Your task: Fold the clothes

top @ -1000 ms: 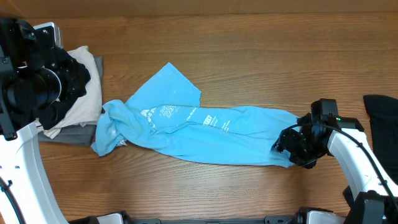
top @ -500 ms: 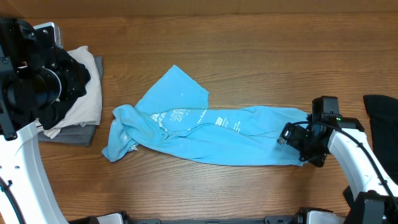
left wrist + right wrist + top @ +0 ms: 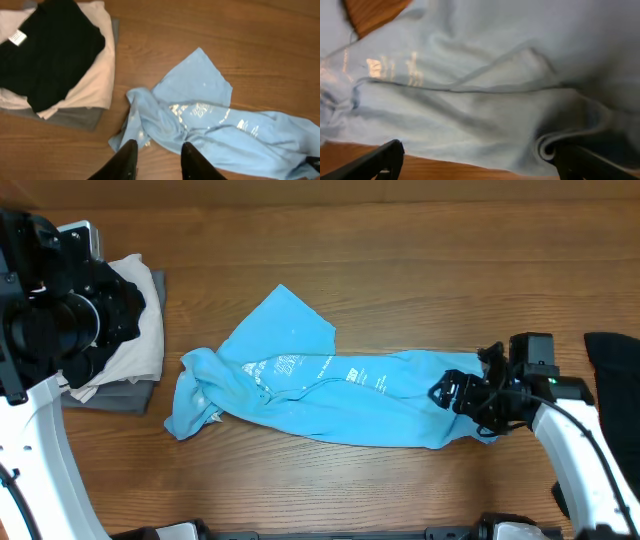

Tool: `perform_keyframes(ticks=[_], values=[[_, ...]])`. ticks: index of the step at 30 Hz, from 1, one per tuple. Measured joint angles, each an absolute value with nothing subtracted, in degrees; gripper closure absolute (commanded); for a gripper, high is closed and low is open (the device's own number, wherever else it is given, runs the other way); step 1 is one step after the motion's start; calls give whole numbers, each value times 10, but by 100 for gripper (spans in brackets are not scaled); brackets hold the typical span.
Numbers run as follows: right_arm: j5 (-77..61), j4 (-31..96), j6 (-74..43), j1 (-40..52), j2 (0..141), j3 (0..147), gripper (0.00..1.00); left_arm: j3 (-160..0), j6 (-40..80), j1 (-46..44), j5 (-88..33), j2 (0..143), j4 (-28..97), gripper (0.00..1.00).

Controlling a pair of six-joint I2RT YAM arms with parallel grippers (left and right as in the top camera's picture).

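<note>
right tool [image 3: 477,152] wide over t-shirt [image 3: 330,390]

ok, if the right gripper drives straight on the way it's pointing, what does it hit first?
The blue T-shirt: its rumpled cloth fills the wrist view right ahead of the right gripper, between its open jaws. How far off is hard to judge.

A sky-blue T-shirt [image 3: 330,395] is laid crumpled lengthwise across the worktop [image 3: 420,270]; black, white and grey garments [image 3: 60,60] are stacked left of it.
</note>
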State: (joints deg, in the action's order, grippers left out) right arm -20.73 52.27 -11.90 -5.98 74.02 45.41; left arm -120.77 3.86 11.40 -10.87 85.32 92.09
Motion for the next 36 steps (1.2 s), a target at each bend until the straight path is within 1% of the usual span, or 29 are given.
perform_keyframes(ticks=[5,9,12,14,17,23,25,28,31,33,36], values=[[-75,579,-220,-60,709,460,0,-1208,38,114,-109,873,941,66],[-32,585,-257,-60,707,460,0,-1207,38,114,-112,895,944,65],[-15,567,-268,-60,707,461,0,-1207,31,114,-124,903,943,65],[-15,542,-262,-60,707,464,0,-1207,27,114,-131,903,944,65],[-6,539,-254,-60,707,495,0,-1207,23,114,-136,903,944,64],[-23,571,-225,-60,703,661,0,-1207,14,104,-140,903,953,64],[-36,594,-221,-60,695,688,0,-1207,13,99,-140,903,965,64],[-50,637,-218,-60,686,688,0,-1206,13,97,-140,903,967,62],[-57,647,-216,-60,695,664,1,-1198,13,97,-140,903,967,62],[-59,643,-213,-60,705,636,7,-1186,13,97,-140,903,967,62],[-61,622,-213,-60,731,574,12,-1162,13,97,-140,903,967,62]])
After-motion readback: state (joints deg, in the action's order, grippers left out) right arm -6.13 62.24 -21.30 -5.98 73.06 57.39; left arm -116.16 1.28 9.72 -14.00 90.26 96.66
